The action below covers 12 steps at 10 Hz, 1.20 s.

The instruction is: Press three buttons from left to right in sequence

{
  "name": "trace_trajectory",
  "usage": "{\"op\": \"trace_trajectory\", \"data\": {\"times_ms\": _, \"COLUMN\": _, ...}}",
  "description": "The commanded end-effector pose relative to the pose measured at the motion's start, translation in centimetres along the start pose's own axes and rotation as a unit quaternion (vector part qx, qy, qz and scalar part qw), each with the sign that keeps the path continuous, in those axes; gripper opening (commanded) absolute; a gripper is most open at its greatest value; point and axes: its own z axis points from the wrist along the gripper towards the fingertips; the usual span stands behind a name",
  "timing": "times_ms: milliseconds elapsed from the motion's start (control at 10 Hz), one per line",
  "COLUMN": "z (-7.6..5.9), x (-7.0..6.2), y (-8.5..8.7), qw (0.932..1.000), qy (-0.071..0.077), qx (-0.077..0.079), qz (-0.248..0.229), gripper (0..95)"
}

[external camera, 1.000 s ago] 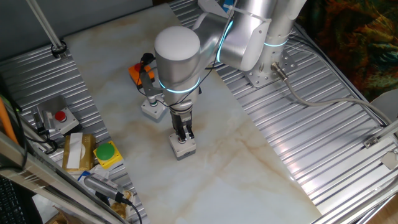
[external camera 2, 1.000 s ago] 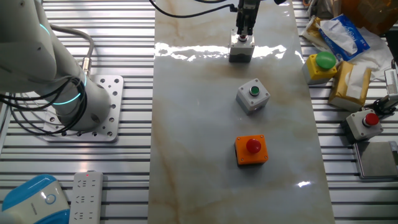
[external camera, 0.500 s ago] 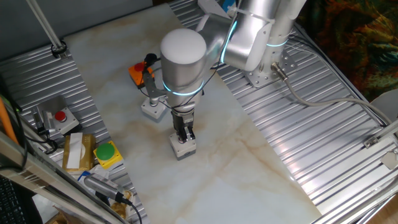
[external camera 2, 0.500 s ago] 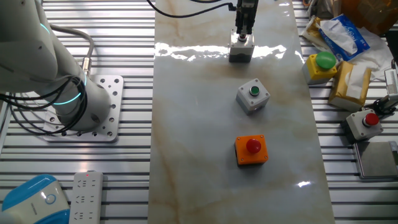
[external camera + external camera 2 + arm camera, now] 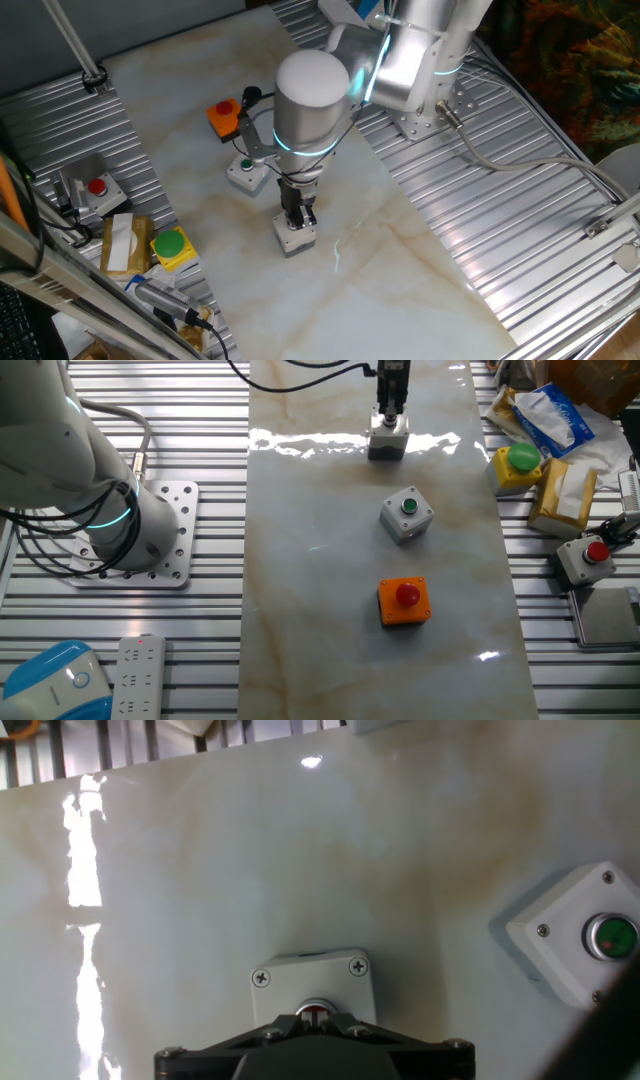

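- The gripper (image 5: 297, 218) hangs straight down over the grey box with the red button (image 5: 295, 238), its tip at or just above the box's top; in the other fixed view the gripper (image 5: 389, 412) stands upright over the same box (image 5: 388, 442).
- The fingers are closed: the fixed views show them as one dark narrow shape, and in the hand view the black gripper body covers the tips.
- In the hand view only the upper rim of the red button (image 5: 314, 1012) shows, just above the edge of the gripper body; the box (image 5: 312, 982) around it sits square to the frame, with two screws at its far corners.
- The three boxes lie in a line on the marble surface (image 5: 320, 590): the orange box with the red button (image 5: 404, 601), then the grey box with the green button (image 5: 406, 514), then the grey red-button box at the far end, all apart from one another.
- The line they form runs along the long axis of the surface. Each button faces straight up.
- The grey box with the green button is turned corner-on to that line, like a diamond; in the hand view (image 5: 577, 936) it also appears rotated.
- In one fixed view the orange box (image 5: 223, 116) and the green-button box (image 5: 246, 172) lie behind the arm.
- Off the marble sit a yellow box with a large green button (image 5: 518, 466) and a cabled grey box (image 5: 586, 558).
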Motion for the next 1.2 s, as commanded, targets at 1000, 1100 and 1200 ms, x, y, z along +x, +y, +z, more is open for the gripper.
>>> {"op": "trace_trajectory", "data": {"times_ms": 1000, "z": -0.7, "x": -0.2, "y": 0.1, "qw": 0.9997, "qy": 0.023, "qx": -0.008, "qz": 0.009, "gripper": 0.0}}
{"op": "trace_trajectory", "data": {"times_ms": 1100, "z": -0.8, "x": -0.2, "y": 0.1, "qw": 0.9997, "qy": 0.023, "qx": -0.008, "qz": 0.01, "gripper": 0.0}}
{"op": "trace_trajectory", "data": {"times_ms": 1200, "z": -1.0, "x": -0.2, "y": 0.1, "qw": 0.9996, "qy": 0.023, "qx": -0.009, "qz": 0.015, "gripper": 0.0}}
